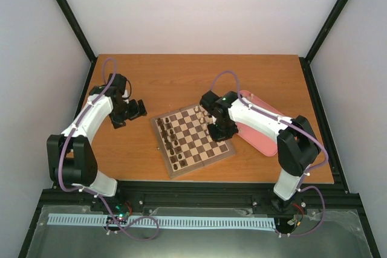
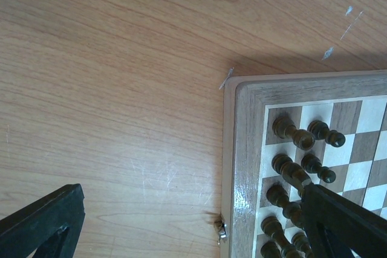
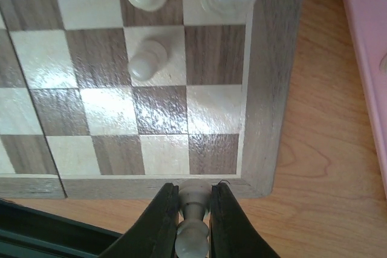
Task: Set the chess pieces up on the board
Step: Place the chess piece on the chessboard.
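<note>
The board [image 1: 195, 156] lies at the table's middle, turned at an angle. Several pale cream pieces [image 1: 203, 113] stand near its far right side. In the right wrist view three of them [image 3: 148, 58] stand on squares close to the board's border [image 3: 266, 89]. My right gripper [image 3: 195, 193] is shut on a pale pawn [image 3: 193, 206], held over the board's corner edge; it also shows in the top view [image 1: 215, 130]. My left gripper [image 2: 192, 193] is open and empty over bare table beside the board's other corner [image 2: 242, 149]; it also shows in the top view [image 1: 136, 111].
Dark brown pieces [image 2: 293, 134] stand in rows along the board's left side [image 1: 172, 144]. A pink tray [image 1: 261, 130] lies right of the board, under the right arm; its edge shows in the right wrist view [image 3: 370, 58]. A small metal clasp [image 2: 221, 229] sits on the board's edge.
</note>
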`<state>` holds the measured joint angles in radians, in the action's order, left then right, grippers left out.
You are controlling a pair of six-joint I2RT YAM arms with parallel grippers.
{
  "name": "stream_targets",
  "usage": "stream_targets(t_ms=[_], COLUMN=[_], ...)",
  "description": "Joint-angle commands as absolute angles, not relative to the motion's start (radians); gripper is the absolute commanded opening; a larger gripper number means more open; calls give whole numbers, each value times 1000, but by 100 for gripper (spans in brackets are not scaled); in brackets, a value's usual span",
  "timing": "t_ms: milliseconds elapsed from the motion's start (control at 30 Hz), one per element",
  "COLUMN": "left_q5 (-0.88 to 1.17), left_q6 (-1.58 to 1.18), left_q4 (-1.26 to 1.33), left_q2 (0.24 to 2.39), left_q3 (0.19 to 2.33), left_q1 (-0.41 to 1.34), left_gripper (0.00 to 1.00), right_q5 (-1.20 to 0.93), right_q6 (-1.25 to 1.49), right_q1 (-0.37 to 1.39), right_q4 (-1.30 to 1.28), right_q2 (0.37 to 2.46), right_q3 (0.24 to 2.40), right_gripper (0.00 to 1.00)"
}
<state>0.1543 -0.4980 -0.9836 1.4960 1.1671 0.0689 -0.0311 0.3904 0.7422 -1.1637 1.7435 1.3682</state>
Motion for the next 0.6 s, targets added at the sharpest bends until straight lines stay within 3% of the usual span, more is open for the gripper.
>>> stream_targets(t_ms=[0,567], left_q5=[164,149], left_q6=[-471,-477], left_q4=[-963,-981], left_q2=[1458,1442], left_q3=[1160,1166], left_q1=[75,74], left_gripper=[100,100], right_q5=[-12,-54], right_q6=[419,367], right_q1=[757,759], right_q4=[-1156,-1037], right_q2=[1730,1827], right_q3=[1339,1340], right_gripper=[8,8])
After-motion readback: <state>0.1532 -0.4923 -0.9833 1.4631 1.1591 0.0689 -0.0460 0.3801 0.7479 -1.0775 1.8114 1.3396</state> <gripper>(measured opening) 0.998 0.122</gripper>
